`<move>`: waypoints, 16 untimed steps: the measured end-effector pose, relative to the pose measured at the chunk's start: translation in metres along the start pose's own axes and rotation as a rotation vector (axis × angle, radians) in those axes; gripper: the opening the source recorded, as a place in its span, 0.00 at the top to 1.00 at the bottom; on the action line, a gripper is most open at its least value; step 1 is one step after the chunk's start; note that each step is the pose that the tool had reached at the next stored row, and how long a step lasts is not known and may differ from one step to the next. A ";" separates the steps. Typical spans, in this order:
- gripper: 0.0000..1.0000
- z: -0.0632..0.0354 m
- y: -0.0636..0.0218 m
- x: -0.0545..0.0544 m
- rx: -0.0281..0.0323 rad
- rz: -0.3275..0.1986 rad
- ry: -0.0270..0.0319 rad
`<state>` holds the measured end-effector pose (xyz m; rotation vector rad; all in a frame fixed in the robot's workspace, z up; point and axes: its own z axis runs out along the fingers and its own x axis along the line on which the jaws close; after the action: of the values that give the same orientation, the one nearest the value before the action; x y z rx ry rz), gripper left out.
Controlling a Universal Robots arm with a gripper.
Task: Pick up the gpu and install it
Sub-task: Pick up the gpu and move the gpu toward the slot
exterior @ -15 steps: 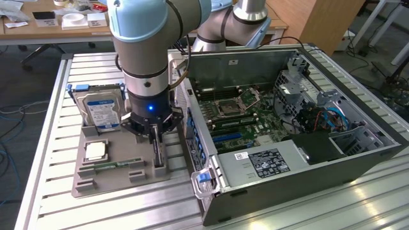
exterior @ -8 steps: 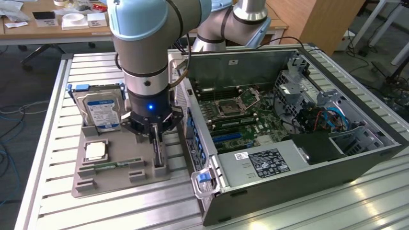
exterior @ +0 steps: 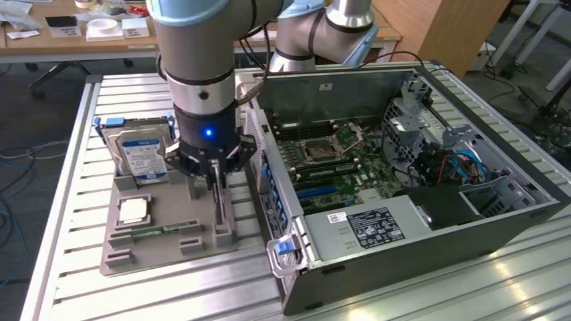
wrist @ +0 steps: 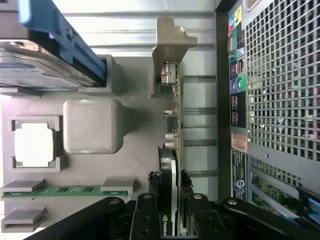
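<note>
The gpu (exterior: pixel 218 199) is being lifted on edge out of a slot of the grey holder (exterior: pixel 170 249), on the side nearest the computer case. My gripper (exterior: pixel 216 175) points straight down over it and is shut on its upper edge. In the wrist view the gpu (wrist: pixel 173 125) shows as a thin dark board seen edge-on, with its beige metal bracket (wrist: pixel 168 45) at the far end. My gripper (wrist: pixel 169 216) clamps it there. One black finger (wrist: pixel 146 215) presses each face of the cooler part. The card's lower edge is coming up out of the holder.
The holder also carries a hard drive (exterior: pixel 143 157) with a blue-white label, a CPU (exterior: pixel 134 210) and a green memory stick (exterior: pixel 160 229). The open computer case (exterior: pixel 464 221) lies right beside the holder, with its motherboard (exterior: pixel 330 160) exposed. Its perforated rear panel (wrist: pixel 280 100) is close to the card.
</note>
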<state>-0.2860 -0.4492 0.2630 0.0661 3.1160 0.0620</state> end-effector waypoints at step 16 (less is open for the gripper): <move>0.73 -0.0696 0.0028 -0.002 0.0000 0.000 -0.0019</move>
<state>-0.2860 -0.4492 0.3328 0.0660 3.1140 0.0620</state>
